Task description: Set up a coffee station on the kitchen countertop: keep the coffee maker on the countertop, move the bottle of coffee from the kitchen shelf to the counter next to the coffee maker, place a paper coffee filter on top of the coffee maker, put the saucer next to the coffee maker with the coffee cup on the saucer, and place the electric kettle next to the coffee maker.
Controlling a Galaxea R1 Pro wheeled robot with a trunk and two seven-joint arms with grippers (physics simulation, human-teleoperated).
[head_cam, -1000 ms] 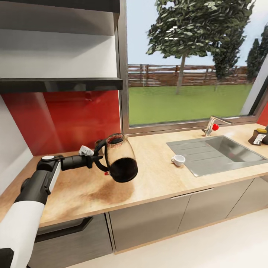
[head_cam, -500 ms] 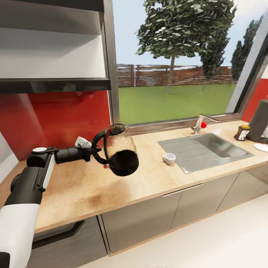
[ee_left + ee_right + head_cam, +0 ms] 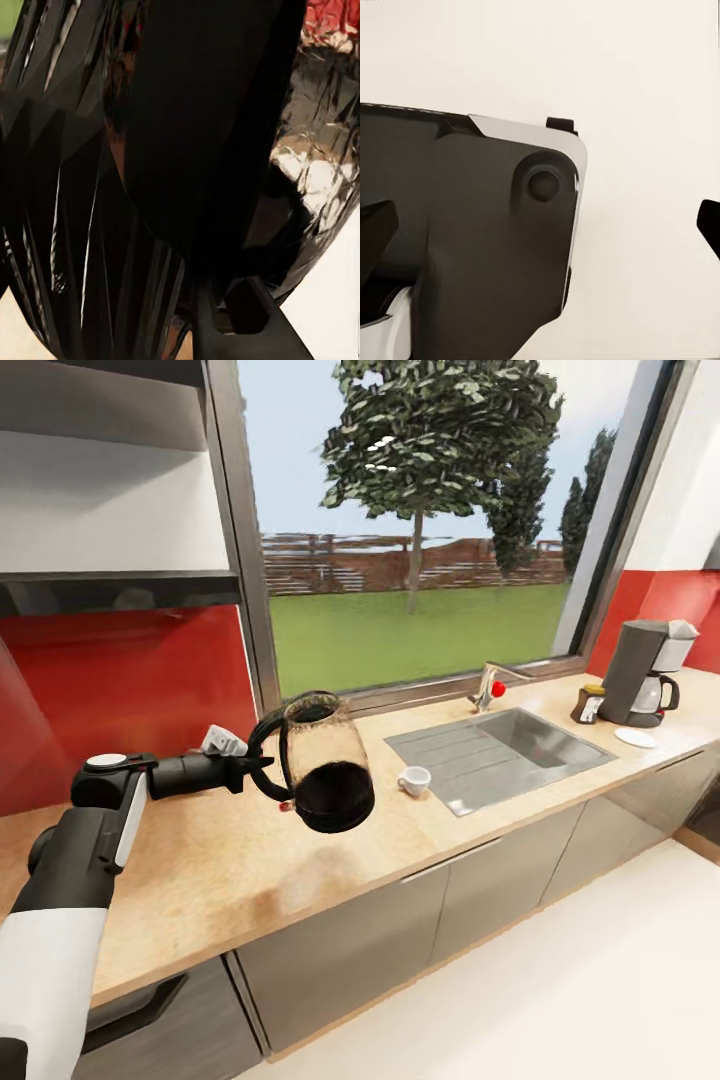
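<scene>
My left gripper [image 3: 256, 765] is shut on the black loop handle of the electric kettle [image 3: 322, 768], a clear glass dome with a dark base, held in the air above the countertop [image 3: 210, 865]. Up close, the kettle [image 3: 172, 165] is dark glass. The white coffee cup [image 3: 413, 781] stands on the worktop left of the sink. At the far right stands the coffee maker [image 3: 643, 672], with a white piece on its top. The bottle of coffee [image 3: 590, 703] is at its left and the saucer [image 3: 635, 737] in front. My right gripper [image 3: 542, 229] stands open over pale floor.
A steel sink [image 3: 500, 745] with a faucet [image 3: 490, 685] is set into the counter under the window. The black kitchen shelf [image 3: 120, 590] hangs on the red wall at the left. Grey cabinet fronts [image 3: 400, 930] run below, with light floor to the right.
The whole view has swung to the right, bringing the coffee maker, bottle and saucer fully into view. The kettle stays in my left gripper at the same place in the picture.
</scene>
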